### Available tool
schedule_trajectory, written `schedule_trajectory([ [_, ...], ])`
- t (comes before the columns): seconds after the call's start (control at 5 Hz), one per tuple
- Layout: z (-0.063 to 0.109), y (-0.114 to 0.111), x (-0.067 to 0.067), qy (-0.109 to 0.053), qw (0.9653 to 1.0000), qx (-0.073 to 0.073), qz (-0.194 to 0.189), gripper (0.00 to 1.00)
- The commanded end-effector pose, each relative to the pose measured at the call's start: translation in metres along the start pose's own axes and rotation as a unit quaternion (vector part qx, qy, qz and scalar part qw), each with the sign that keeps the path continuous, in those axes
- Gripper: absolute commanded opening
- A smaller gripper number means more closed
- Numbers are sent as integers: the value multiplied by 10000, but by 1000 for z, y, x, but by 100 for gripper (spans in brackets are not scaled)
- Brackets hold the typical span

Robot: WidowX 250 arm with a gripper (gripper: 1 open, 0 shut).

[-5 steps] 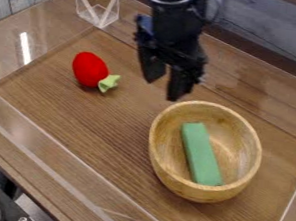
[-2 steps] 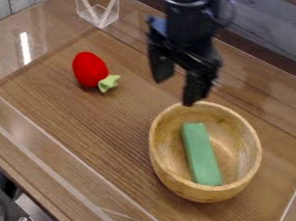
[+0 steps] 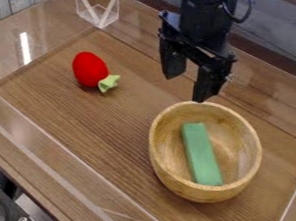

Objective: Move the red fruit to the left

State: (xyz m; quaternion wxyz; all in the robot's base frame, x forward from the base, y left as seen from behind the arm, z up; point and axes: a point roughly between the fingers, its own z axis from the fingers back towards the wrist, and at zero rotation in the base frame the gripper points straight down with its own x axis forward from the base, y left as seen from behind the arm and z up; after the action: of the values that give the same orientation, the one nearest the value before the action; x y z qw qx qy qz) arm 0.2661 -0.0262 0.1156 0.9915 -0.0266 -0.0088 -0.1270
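The wooden table [image 3: 69, 124] filled most of the view, its brown grain running under a low clear plastic wall [image 3: 2, 116] that fenced the working area. At the far edge a small clear stand [image 3: 98, 8] stood on the tabletop.

Next in size, the black robot arm [image 3: 202, 18] came down from the top of the picture, pointing straight down. Its gripper [image 3: 191, 75] hung above the table just behind the far rim of the bowl, with the jaws spread wide and nothing between them.

The round wooden bowl [image 3: 166, 155] sat at the right of the table. Inside it lay a green rectangular block [image 3: 201, 153], stretched from the far side toward the near side of the bowl.

The red fruit [image 3: 89, 69] rested on the bare table to the left of the gripper and well apart from the bowl, its light green leafy stem [image 3: 108, 82] pointing right toward the bowl.
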Motion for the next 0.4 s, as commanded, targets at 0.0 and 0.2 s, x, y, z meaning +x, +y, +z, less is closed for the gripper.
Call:
schedule_trajectory([
  [0.0, 10, -4, 0, -181, 9996, 18, -217, 100],
  [0.2, 4, -12, 4, -59, 9997, -44, -229, 100],
])
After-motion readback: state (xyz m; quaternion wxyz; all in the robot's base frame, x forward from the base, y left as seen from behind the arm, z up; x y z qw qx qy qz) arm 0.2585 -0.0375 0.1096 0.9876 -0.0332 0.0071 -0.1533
